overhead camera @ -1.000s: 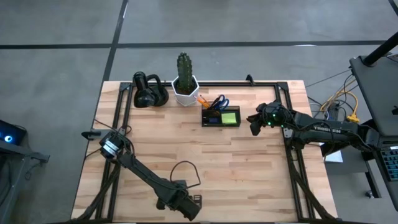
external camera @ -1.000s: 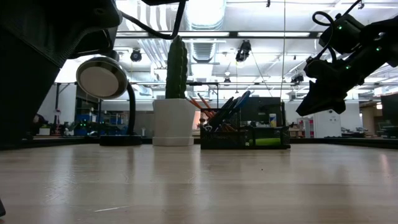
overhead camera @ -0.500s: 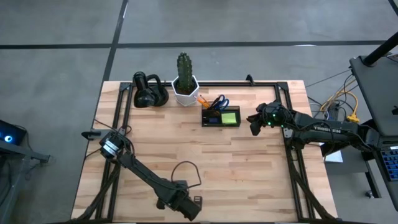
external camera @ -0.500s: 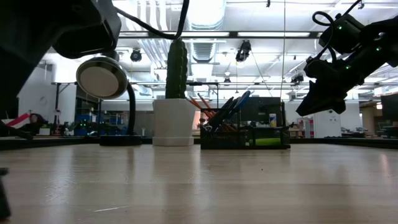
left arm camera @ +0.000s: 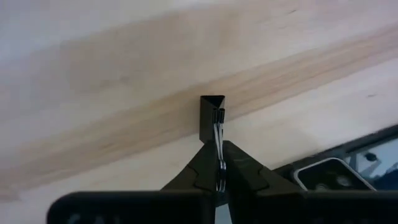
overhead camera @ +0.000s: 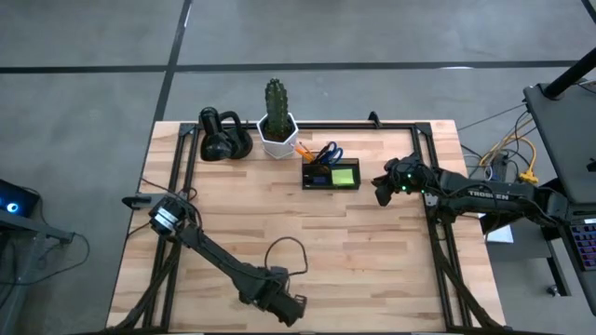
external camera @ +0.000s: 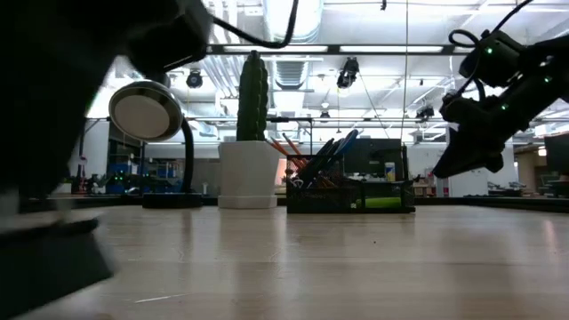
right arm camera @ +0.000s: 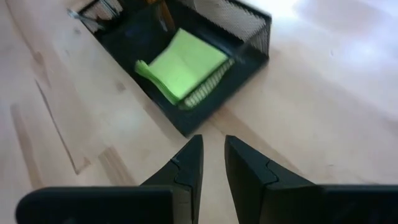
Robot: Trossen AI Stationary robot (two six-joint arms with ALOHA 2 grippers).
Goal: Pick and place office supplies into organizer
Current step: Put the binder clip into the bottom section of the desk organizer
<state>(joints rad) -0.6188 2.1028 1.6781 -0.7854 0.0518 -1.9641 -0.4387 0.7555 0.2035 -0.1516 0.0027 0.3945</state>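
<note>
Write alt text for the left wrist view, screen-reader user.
The left gripper, fingers closed, pinches a small black binder clip by its wire handles, the clip against the light wooden table. A dark frame rail shows along the table's edge behind the fingers.

Pale wooden table on grey concrete floor, with white ceiling ducts and bright lights overhead in an open workshop behind
</note>
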